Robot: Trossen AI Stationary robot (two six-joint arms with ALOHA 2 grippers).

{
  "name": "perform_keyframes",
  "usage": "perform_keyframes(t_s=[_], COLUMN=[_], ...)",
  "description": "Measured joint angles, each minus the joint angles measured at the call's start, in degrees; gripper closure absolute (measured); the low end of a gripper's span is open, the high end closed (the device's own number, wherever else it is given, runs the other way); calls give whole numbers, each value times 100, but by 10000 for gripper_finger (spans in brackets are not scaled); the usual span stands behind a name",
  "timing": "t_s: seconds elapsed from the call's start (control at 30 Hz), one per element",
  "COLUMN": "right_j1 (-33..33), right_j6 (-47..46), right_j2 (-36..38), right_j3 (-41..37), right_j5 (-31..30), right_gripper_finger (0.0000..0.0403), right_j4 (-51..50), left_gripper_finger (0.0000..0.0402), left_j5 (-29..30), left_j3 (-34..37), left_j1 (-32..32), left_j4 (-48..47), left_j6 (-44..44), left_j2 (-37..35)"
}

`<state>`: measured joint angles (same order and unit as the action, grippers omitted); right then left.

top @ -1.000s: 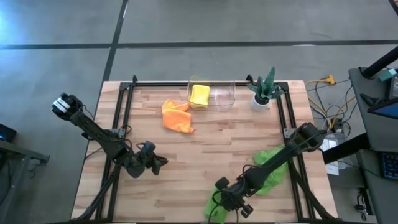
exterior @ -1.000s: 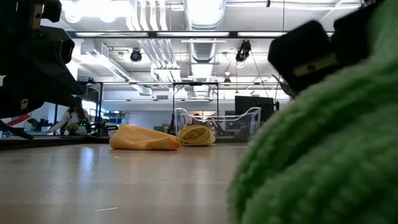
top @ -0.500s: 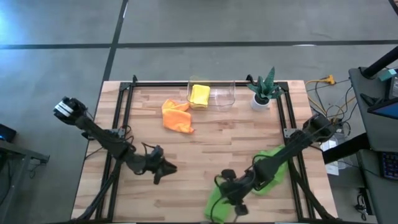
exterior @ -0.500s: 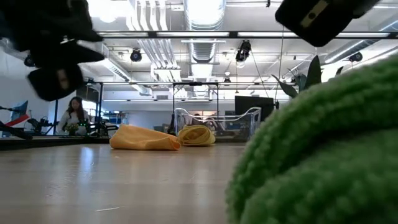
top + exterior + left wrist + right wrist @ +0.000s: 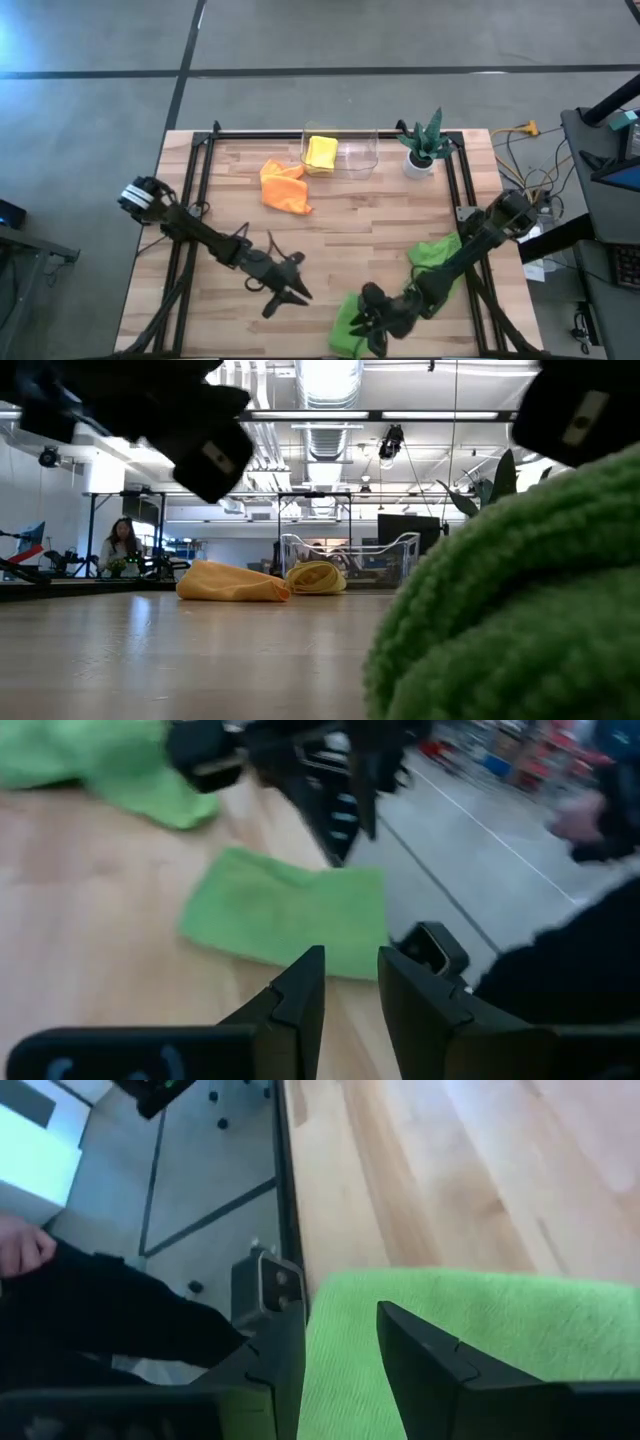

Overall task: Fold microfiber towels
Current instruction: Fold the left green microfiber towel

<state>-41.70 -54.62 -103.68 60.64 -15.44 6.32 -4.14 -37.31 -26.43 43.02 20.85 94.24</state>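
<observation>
One lime green towel (image 5: 345,335) lies flat at the table's near edge; it also shows in the left wrist view (image 5: 290,915) and fills the low view's right side (image 5: 510,610). A second green towel (image 5: 437,258) lies crumpled at the right. The orange towel (image 5: 283,186) lies crumpled at the far left of centre. The yellow towel (image 5: 321,152) sits in a clear bin (image 5: 358,150). My right gripper (image 5: 372,318) is open over the flat green towel (image 5: 450,1340). My left gripper (image 5: 287,290) is open and empty, left of that towel. My right gripper's open fingers (image 5: 285,1340) stand over the flat green towel's near part (image 5: 340,1330), by the table's near edge, slanting down. I cannot tell whether they touch the cloth.
A spiky green plant in a white pot (image 5: 424,145) stands at the far right. Black frame rails (image 5: 190,200) run along the table's sides. A person's hand and dark sleeve (image 5: 60,1295) show just past the near edge. Bare wood lies in the middle.
My left gripper has gone toward the table's right edge and a little nearer, toward the flat green towel. My right gripper has stayed over that towel with only a small shift. A raised part of that towel has dropped lower; the other towels have not moved.
</observation>
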Motion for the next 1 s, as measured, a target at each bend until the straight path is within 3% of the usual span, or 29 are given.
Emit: perform_keyframes(t_s=[0.13, 0.27, 0.53, 0.73, 0.9, 1.0], right_j1=[-264, -342, 5, 701, 1478, 1935], right_j6=[71, -152, 198, 1698, 2839, 3185], right_j2=[-196, -609, -1378, -1498, -1417, -1354], right_j3=[103, 407, 1045, 1031, 962, 948], right_j5=[-111, -112, -116, -303, -729, -649], right_gripper_finger=[278, 286, 296, 299, 305, 309], right_j4=[-36, -727, -1742, -1739, -1841, -1918], left_gripper_finger=[320, 320, 320, 320, 320, 320], left_j5=[-920, -1146, -1146, -959, -334, -39], left_j3=[-342, -459, -438, -427, -306, -192], left_j1=[213, 327, 540, 683, 791, 861], left_j4=[2, -36, -269, -1288, -1952, -2261], left_j6=[-62, -29, -18, -12, -26, -124], left_j2=[472, 697, 473, -46, -605, -912])
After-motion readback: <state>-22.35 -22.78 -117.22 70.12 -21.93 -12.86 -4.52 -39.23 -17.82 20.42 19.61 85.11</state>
